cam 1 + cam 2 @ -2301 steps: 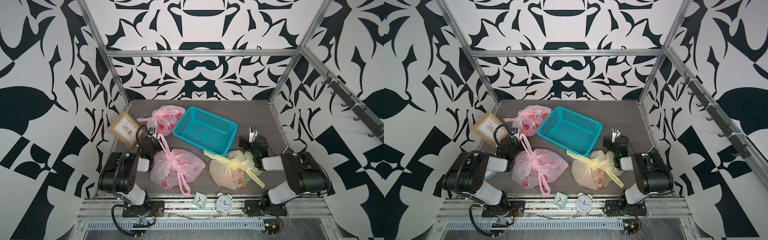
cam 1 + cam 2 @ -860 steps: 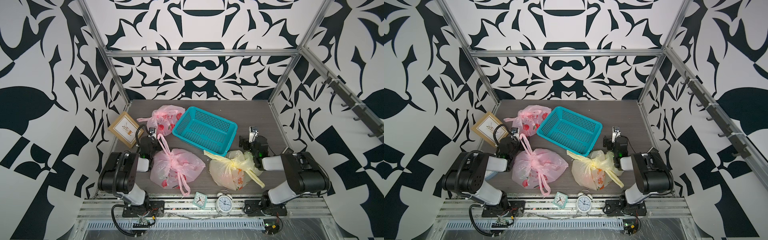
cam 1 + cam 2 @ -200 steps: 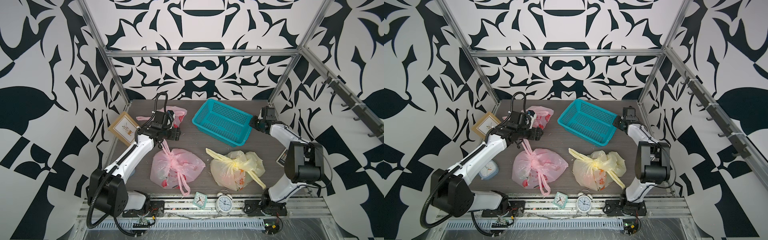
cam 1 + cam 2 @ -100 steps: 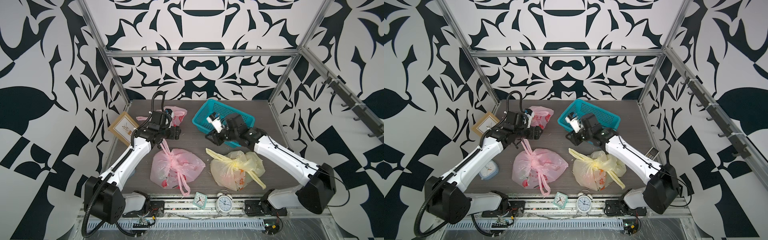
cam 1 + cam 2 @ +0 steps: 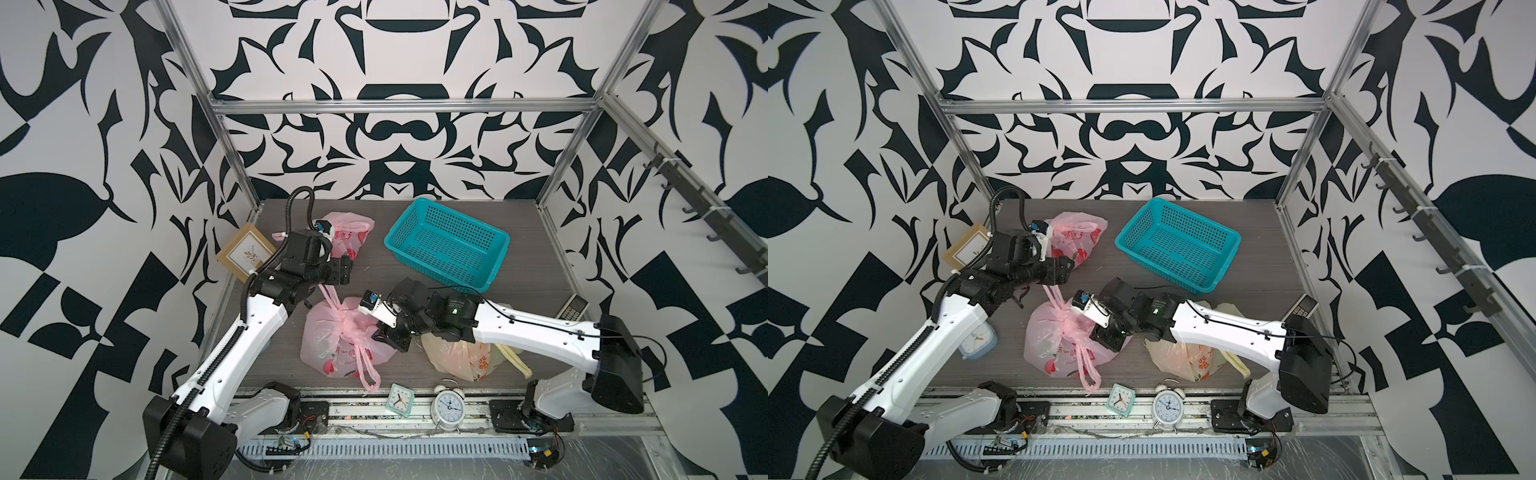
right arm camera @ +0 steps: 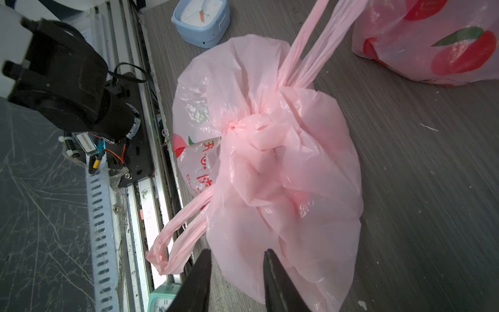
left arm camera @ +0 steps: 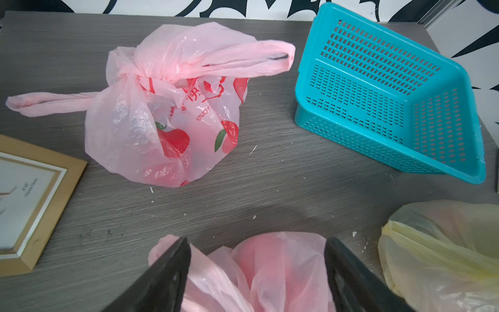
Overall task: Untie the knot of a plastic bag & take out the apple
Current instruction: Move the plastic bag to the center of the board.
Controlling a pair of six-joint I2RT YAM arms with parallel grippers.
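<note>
Near pink bag (image 5: 345,345): sits at the front middle of the worktop (image 5: 374,257), between the two arms, tied shut.
Knot (image 6: 237,127): bunched tight on top of the bag. One handle loop (image 6: 307,40) runs back toward the left claw, and the other loop (image 6: 175,243) trails to the front rail.
Contents: red fruit prints and lettering show on the film. The apple cannot be made out through it.
Right claw (image 6: 237,254): reaches in from the yellow bag's side and is narrowly parted at the pink bag's edge. Film is seen between its fingers (image 6: 199,281), but whether they touch it cannot be told.
Left claw (image 5: 347,272): spread wide above the worktop between the two pink bags, gripping nothing. The near bag's film shows between its fingers (image 7: 172,270) in the wrist view.
Far pink bag (image 7: 162,121): also knotted, printed with red fruit, its handles splayed to either side. It lies at the back left, near the basket.
Yellow bag (image 5: 461,357): tied, at the front right and partly under the right arm. Something orange shows dimly inside.
Teal basket (image 7: 351,127): at the back right, upright, with its perforated floor in plain view.
Edges: a gold picture frame (image 5: 247,257) leans at the left wall. A mint clock (image 5: 401,399) and a white alarm clock (image 5: 449,405) stand on the front rail, and a blue clock (image 5: 978,340) is beside the left arm.
</note>
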